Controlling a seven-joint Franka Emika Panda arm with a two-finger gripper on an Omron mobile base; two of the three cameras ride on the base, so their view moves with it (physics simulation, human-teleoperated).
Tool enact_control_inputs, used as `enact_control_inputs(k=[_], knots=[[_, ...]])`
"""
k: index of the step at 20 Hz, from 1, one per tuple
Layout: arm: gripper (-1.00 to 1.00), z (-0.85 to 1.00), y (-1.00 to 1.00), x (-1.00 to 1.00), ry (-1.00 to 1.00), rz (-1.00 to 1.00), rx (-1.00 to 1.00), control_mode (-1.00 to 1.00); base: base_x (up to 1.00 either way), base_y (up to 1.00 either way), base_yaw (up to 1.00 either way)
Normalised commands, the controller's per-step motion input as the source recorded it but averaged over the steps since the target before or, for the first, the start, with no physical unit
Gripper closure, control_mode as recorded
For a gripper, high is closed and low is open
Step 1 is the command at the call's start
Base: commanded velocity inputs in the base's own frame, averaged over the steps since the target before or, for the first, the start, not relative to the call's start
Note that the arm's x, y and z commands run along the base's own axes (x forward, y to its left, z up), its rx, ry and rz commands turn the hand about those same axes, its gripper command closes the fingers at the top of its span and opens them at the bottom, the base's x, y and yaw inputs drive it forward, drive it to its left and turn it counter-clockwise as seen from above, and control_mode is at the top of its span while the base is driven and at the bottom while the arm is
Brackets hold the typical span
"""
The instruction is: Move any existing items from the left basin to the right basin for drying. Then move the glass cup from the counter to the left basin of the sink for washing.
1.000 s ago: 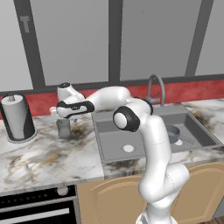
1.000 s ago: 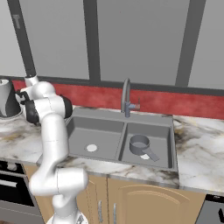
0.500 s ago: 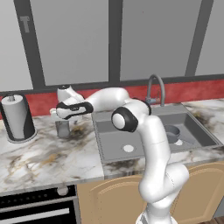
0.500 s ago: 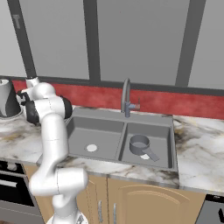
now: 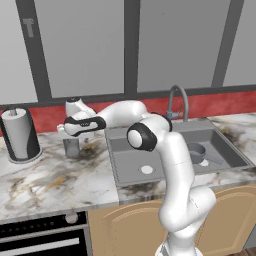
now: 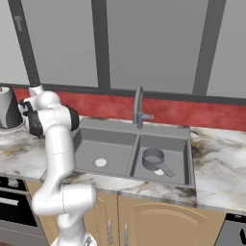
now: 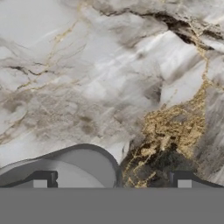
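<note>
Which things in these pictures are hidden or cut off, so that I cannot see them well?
- Cup: in the left base view the gripper covers its top; in the hand view only its rim shows, the bottom edge cuts off the rest.
- Whether the open fingers touch the cup: cannot tell.
- Paper towel roll: cut by the left edge of the right base view.
- Right basin: the arm hides its left part in the left base view.

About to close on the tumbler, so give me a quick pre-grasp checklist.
1. Saucepan already in right basin: ok.
2. Left basin free for the cup: ok.
3. Gripper open: ok.
4. Gripper above the glass cup on the counter: ok.
5. Cup centred between fingertips: not ok; in the hand view its rim sits toward one tip.
6. Clear of the paper towel roll: ok.
</note>
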Motion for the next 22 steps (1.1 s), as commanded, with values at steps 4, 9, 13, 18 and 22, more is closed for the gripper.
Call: enact_control_inputs(k=[4,9,13,18,22], knots=[[1.00,-0.19,0.00,-0.18,0.02,0.00,0.00,-1.00,0.00,0.00,0.00],[1.00,-0.25,0.01,-0.03,0.06,0.00,0.00,-1.00,0.00,0.00,0.00],[1.00,-0.14,0.00,-0.06,0.00,0.00,0.02,-1.00,0.00,0.00,0.00],[1.00,0.00,0.00,-0.28,-0.02,0.00,0.06,-1.00,0.00,0.00,0.00],[1.00,0.14,-0.01,-0.39,-0.12,0.00,0.02,-1.00,0.00,0.00,0.00]])
